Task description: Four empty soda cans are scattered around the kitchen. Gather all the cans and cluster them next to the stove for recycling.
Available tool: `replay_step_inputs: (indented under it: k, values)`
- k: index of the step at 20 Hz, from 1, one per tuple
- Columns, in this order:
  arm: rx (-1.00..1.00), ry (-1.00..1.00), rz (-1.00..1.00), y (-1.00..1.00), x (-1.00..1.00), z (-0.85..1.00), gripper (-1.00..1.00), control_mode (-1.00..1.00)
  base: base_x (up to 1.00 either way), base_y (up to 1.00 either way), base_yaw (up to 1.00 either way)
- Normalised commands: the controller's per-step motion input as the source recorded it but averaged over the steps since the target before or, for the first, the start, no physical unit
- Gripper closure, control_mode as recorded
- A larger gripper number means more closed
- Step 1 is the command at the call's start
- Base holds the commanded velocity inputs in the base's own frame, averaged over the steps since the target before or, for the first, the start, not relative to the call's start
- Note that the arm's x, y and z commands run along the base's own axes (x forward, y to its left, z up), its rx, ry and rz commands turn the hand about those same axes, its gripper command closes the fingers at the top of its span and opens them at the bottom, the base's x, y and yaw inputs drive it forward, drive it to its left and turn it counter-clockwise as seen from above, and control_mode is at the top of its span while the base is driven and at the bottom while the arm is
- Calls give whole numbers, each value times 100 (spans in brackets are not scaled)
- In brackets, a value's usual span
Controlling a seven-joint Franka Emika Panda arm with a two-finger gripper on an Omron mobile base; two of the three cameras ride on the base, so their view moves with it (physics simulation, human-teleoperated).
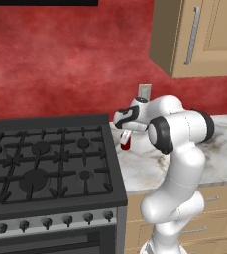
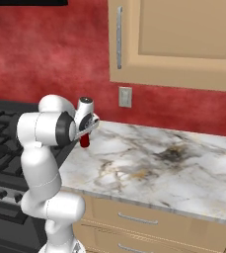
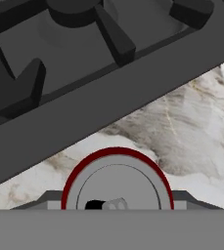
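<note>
Hand view is showing the gripper [image 3: 117, 207] closing its jaws on a red can [image 3: 117, 183], hanging over the marble counter [image 3: 191, 122] beside the stove [image 3: 84, 73].

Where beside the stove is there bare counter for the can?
The gripper holds a red soda can over the marble counter. Bare marble runs from the stove edge rightward to the red wall. Only the arm crowds the strip nearest the stove.

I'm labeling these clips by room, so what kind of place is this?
A home-style kitchen, rendered: a black gas stove with front knobs, a marble-look counter with drawers below, and a wall cabinet.
</note>
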Motion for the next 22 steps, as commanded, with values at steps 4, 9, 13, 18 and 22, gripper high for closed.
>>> replay_step_inputs:
  k: [4,9,13,18,22]
  values:
    - [0,0,4,0,0,-18,100,-100,0,0,0]
    - [-1,0,3,12,0,-17,-100,-100,0,0,0]
    - [-1,-1,0,1,-2,-1,-100,-100,0,0,0]
    - [0,-7,0,0,-19,0,-100,-100,0,0,0]
    - [0,-8,0,0,-12,0,-100,-100,0,0,0]
